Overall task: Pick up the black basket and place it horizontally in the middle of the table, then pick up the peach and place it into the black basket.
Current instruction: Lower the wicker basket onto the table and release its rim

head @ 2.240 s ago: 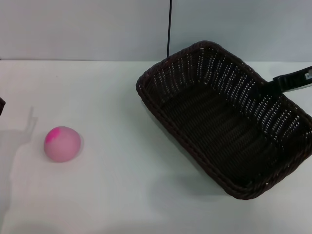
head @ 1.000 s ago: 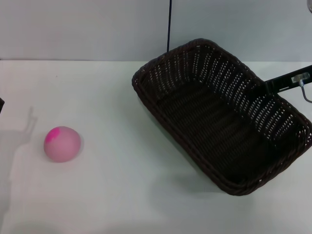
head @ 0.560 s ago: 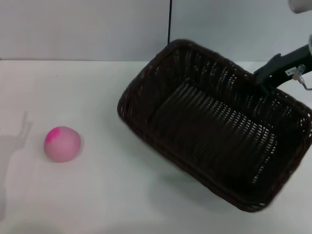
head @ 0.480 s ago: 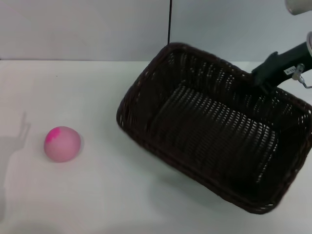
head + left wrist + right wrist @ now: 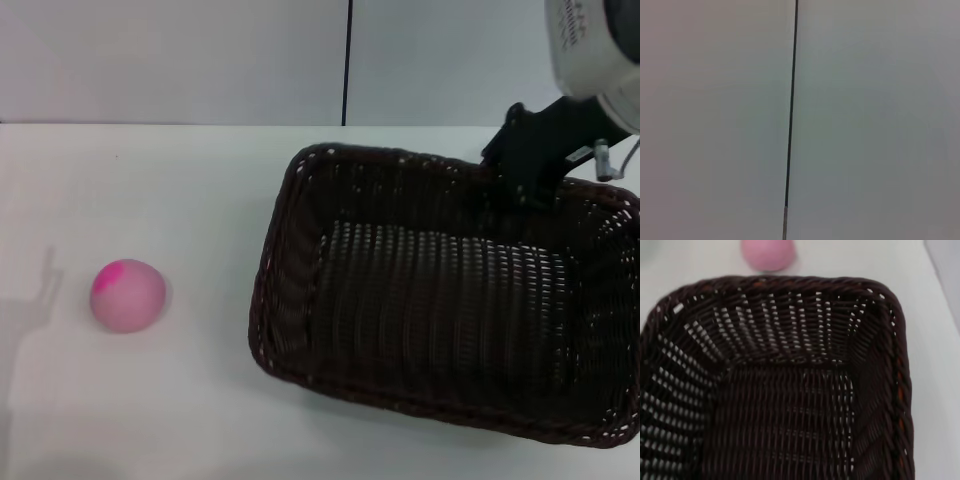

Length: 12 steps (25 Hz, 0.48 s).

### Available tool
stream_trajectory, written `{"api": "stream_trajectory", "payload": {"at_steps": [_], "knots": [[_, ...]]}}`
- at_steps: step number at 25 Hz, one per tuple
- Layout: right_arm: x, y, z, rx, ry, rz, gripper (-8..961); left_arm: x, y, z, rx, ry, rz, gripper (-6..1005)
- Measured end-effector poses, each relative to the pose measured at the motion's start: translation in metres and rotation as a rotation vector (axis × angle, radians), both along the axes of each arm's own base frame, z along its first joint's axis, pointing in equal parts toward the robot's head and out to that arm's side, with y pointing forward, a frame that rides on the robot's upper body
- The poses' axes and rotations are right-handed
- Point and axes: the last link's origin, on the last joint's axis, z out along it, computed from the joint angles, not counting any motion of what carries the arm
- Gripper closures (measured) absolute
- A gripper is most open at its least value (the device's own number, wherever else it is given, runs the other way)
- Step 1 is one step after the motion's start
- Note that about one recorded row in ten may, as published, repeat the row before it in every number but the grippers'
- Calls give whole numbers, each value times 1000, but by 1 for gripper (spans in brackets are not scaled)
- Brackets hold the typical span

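Right end effector (image 5: pixel 520 175): black, angular, set at the far rim of the black basket (image 5: pixel 450 300), pinching the braided edge as best can be judged; the fingertips themselves are masked by the weave. Left end effector: not visible in any view; its wrist camera faces only a blank wall with a dark seam. Black basket: dark brown-black wicker, rectangular with rounded corners, sloping open-weave sides, ribbed floor, thick braided rim; it spreads out below and toward the near side of the right end effector, long axis nearly crosswise, off to the robot's right of the surface (image 5: pixel 200 200). Peach (image 5: pixel 127 295): small, smooth, pale pink ball with a magenta patch, well apart from the end effector, beyond the basket's left end, resting on the white matte surface. Risks, judged: a one-sided rim hold may let the stiff, light basket pivot or slip, landing skewed or off-centre; a wide swing toward the middle could sweep its left end into the peach and roll it away.
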Motion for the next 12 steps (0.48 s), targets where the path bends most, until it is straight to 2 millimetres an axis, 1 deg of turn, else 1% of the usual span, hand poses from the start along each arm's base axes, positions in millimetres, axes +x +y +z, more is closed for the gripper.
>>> {"api": "stream_trajectory", "payload": {"at_steps": [2,5,8,10,12], "knots": [[-1,1,-2,-1,-11,19,794,2,-2,-2,1,-13,-3,195],[0,7,-12,21,-42,69,794,4,-4,-4,-7,-19,-11,196],[2,9,-16,23,-43,74,794,7,-5,-7,-19,-27,-22,197],[3,10,-24,16,-40,94,795,7,-6,-8,-21,-29,-22,198],[3,10,-28,14,-40,105,795,7,-6,-8,-21,-29,-21,199]]}}
